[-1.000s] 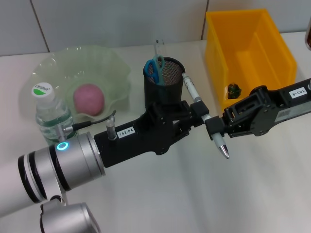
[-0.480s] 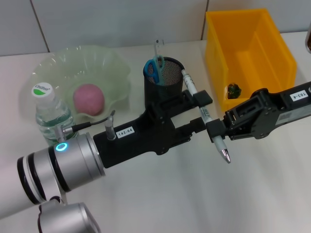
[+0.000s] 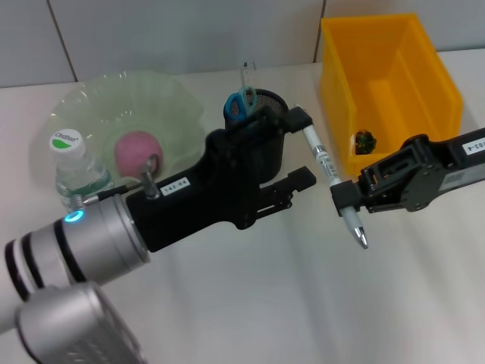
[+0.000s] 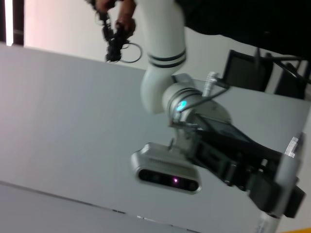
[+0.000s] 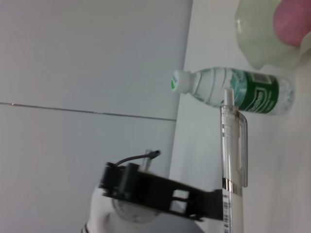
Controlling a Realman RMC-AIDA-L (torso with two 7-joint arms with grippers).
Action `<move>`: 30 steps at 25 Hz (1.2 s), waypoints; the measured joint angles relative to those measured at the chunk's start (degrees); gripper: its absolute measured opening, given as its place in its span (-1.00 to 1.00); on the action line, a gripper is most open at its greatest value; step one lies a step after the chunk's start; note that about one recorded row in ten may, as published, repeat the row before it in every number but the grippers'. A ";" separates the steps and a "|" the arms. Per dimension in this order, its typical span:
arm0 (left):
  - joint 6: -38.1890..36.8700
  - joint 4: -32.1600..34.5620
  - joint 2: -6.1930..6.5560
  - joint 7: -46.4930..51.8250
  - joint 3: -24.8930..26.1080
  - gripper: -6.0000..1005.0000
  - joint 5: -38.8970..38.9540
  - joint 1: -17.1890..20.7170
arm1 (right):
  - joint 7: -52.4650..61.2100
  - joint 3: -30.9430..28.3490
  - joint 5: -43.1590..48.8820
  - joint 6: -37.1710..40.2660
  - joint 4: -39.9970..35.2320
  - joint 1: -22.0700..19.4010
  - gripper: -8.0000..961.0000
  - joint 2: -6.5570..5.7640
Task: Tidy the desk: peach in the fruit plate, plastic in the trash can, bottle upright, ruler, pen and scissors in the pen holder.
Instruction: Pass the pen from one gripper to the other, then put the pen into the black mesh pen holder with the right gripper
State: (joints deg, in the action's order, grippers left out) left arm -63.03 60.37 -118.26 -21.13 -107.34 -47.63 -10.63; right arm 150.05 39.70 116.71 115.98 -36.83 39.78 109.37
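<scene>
My right gripper [image 3: 342, 201] is shut on a white pen [image 3: 322, 163], which hangs slanted above the table with its tip down, just right of the black mesh pen holder [image 3: 269, 102]. My left gripper [image 3: 301, 148] is open, its fingers beside the pen's upper end without gripping it. Blue scissors [image 3: 241, 102] and a clear ruler [image 3: 248, 76] stand in the holder. The pink peach [image 3: 136, 152] lies in the green fruit plate [image 3: 163, 95]. The bottle [image 3: 76, 171] stands upright at the left. The pen [image 5: 233, 160] and bottle [image 5: 233, 90] also show in the right wrist view.
A yellow trash can [image 3: 394, 38] stands at the back right with a small dark crumpled thing [image 3: 365, 140] inside. My left arm covers the front of the pen holder. Bare table lies toward the near edge.
My left gripper let go of the pen, opened, and drew back toward the left. The right gripper kept hold of the pen and shifted slightly to the right.
</scene>
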 joint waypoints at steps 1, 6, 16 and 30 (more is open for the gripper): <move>0.08 1.14 0.02 1.83 0.24 0.62 -0.46 0.73 | 0.00 -0.05 -0.03 0.00 -0.35 -0.19 -0.69 -0.22; 0.46 8.31 0.15 19.23 3.13 0.62 -6.52 4.32 | -0.54 -1.46 -0.24 0.01 -0.93 -0.69 -0.69 -1.57; -3.06 14.86 0.33 60.10 8.24 0.62 -13.58 7.41 | -8.66 -6.21 -0.13 -0.63 -1.87 -1.35 -0.69 -3.07; -0.07 18.18 -0.12 97.79 11.56 0.62 -22.22 17.22 | -28.60 -6.80 -0.51 -7.00 -6.85 -3.70 -0.69 -2.18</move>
State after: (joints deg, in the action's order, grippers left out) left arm -63.09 78.56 -118.38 76.66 -95.78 -69.85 6.59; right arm 121.45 32.90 116.20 108.98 -43.68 36.08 107.19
